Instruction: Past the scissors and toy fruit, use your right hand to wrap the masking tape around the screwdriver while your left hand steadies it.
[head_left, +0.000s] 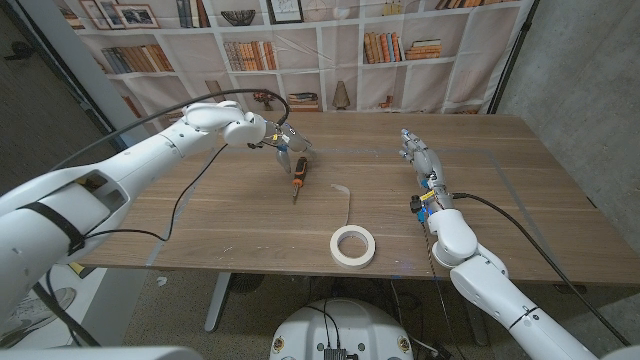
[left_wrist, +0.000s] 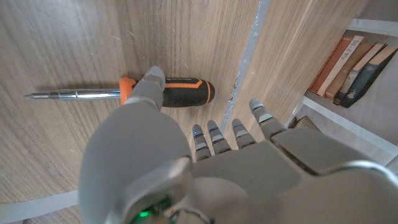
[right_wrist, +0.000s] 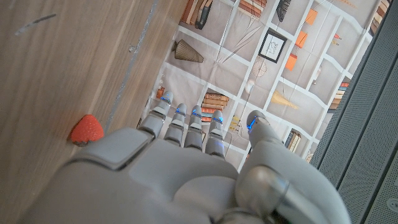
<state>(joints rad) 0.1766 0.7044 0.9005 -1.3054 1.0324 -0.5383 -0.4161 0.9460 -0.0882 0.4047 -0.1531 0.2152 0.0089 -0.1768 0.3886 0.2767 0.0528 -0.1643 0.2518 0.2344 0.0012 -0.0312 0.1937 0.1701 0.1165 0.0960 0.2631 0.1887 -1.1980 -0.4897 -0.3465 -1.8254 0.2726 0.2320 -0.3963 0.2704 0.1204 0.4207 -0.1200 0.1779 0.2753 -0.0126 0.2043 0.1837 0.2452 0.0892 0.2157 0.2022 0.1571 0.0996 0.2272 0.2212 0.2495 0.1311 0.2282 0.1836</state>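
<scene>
A wooden counter (head_left: 200, 230) seen from above, a bookshelf backdrop behind it. Starting at nine o'clock, the robot's left arm reaches in from the lower left corner toward the counter's centre, ending around eleven o'clock. There the left robot hand (head_left: 278, 140) is over the screwdriver (head_left: 297, 172), which lies on the wood with its black and orange handle toward the far edge and its metal tip pointing toward the near edge. In the left wrist view, one fingertip (left_wrist: 151, 79) hovers by the handle near the orange collar while the other fingers reach past it, spread and not closed around anything; so this robot hand is open around the tool, not yet grasping it. Moving toward the centre, at about six o'clock, the roll of masking tape (head_left: 353, 245) lies flat near the counter's front edge, well apart from the screwdriver, with a thin strip of tape trailing from it toward the middle. At about three o'clock, the right robot hand (head_left: 422, 160) is held above the counter, fingers straight and apart, holding nothing. A red toy strawberry (right_wrist: 86, 130) shows in the right wrist view. Judging by this, steadying has yet to begin; picking up the tape and all wrapping remain.
</scene>
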